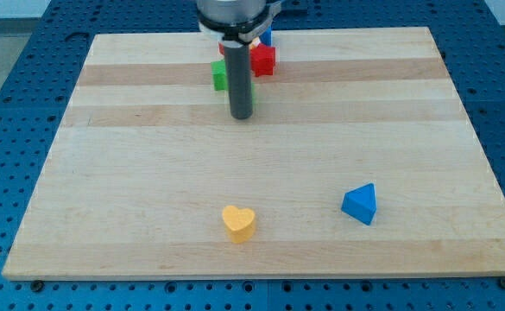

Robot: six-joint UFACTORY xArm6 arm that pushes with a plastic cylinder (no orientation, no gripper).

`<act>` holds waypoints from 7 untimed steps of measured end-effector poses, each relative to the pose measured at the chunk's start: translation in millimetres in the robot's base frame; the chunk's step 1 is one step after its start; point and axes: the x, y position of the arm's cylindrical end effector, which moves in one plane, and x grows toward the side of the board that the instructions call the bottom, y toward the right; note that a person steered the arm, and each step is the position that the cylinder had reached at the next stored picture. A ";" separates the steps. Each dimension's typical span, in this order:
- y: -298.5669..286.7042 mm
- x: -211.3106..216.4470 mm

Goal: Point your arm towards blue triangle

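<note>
**Blue triangle run: basically not started yet**

So here's where we're at. My tip (242,117) is sitting up in the far half of the wooden board (131,216), roughly centre-left, right by a small cluster of blocks. The green block (220,75) is just to the left of the rod and partly hidden behind it, the red block (263,59) is just to the right and a bit farther back, and there's a small blue block (267,37) peeking out at the far edge, shape too hidden to call. From this view we can't tell whether the tip touches any of them.

The blue triangle (360,205) we're after is way down in the near-right part of the board, well apart from the tip, with open wood between them. A yellow heart (239,223) sits near-centre, to the left of the triangle, off the straight line we'd take.

No claw on this rig, just a plain rod, so nothing opens or closes.

Our read: the whole approach is still left to do. We'd judge the move as a diagonal slide toward near-right, stopping short of the triangle.
</note>
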 end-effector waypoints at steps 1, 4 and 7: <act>15.5 -26.5; 56.8 -31.1; 151.7 21.4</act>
